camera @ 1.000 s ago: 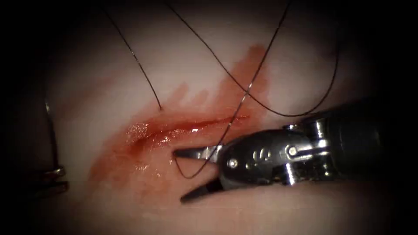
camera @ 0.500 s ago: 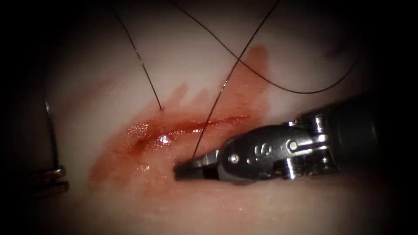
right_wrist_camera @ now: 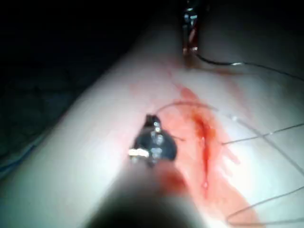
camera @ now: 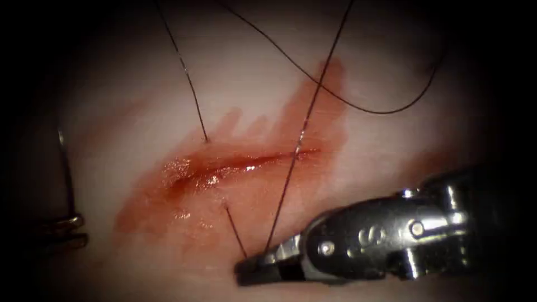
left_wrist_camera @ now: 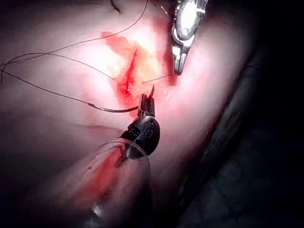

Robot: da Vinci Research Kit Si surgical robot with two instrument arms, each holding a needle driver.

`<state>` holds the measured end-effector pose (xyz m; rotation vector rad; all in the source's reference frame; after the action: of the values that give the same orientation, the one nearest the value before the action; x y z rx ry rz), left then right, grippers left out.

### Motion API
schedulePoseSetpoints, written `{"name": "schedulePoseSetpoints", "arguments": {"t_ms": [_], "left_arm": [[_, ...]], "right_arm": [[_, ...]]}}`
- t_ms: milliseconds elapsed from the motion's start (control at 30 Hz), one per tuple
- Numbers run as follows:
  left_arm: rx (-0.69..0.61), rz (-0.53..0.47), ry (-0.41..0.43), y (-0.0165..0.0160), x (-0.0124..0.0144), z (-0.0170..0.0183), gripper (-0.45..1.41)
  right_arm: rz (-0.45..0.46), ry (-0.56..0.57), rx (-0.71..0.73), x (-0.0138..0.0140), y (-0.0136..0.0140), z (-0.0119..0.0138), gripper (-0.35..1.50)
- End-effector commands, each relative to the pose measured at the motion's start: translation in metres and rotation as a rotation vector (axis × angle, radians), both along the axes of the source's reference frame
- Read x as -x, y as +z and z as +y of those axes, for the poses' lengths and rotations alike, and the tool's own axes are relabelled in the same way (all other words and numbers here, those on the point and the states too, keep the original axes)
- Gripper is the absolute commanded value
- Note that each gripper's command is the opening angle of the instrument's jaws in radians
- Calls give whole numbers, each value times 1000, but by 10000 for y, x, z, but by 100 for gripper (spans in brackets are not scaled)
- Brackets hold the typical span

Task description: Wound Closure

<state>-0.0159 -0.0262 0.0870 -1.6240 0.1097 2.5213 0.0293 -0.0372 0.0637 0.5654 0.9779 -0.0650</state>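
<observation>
The cut (camera: 240,163) runs across the tissue (camera: 391,134), with red fluid (camera: 168,212) around it. My right tool (camera: 250,272) comes in from the lower right, its jaws shut on the thread (camera: 235,235). That thread comes out of the tissue just below the cut, and a second strand runs from the jaws up across the cut. At the far left, well left of the cut, my left tool (camera: 81,230) is shut on the curved needle (camera: 66,168), which is out of the tissue. In the left wrist view the left tool (left_wrist_camera: 146,105) grips the needle (left_wrist_camera: 114,110) near its pointed end.
Another thread strand (camera: 190,95) enters the tissue just above the cut, and a loose loop (camera: 380,112) lies over the upper right. In the left wrist view the right tool (left_wrist_camera: 178,66) sits beside the cut (left_wrist_camera: 128,80). The right wrist view shows the right tool (right_wrist_camera: 150,119) beside the cut (right_wrist_camera: 203,137).
My right jaws stood open around a thread loop below the cut, shut on it, then moved down and right, drawing the thread taut. The left tool and needle stayed still.
</observation>
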Motion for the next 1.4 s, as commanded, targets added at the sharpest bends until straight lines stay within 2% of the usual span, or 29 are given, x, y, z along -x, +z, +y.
{"name": "schedulePoseSetpoints", "arguments": {"t_ms": [33,200,433,667,700,767,800,833,1000,1133,1267,1400], "left_arm": [[-3,-1,1,6,6,-5,-45],[-3,-1,1,6,6,-5,-45],[-3,-1,1,6,6,-5,-45],[-3,-1,1,6,6,-5,-45],[-3,-1,1,6,6,-5,-45],[-3,-2,1,6,5,-5,-45],[-3,-2,1,6,5,-5,-45],[-3,-2,1,6,5,-5,-45],[-3,-2,2,5,5,-5,-45],[-3,-2,2,5,5,-5,-45],[-3,-2,1,5,5,-5,-45],[-3,-2,1,5,5,-5,-45]], "right_arm": [[7,-10,-7,-3,-4,-9,-35],[19,-55,-25,0,-18,-16,-35],[46,-178,-53,5,-29,-33,-35],[62,-224,-61,4,-34,-38,-35],[57,-214,-52,5,-33,-37,-13],[47,-179,-29,10,-30,-31,62],[43,-163,-19,13,-28,-28,83],[38,-147,-10,16,-27,-24,93],[5,-68,35,34,-12,-5,114],[-33,16,71,41,2,9,118],[-61,75,83,37,17,17,116],[-90,124,98,19,37,17,114]]}}
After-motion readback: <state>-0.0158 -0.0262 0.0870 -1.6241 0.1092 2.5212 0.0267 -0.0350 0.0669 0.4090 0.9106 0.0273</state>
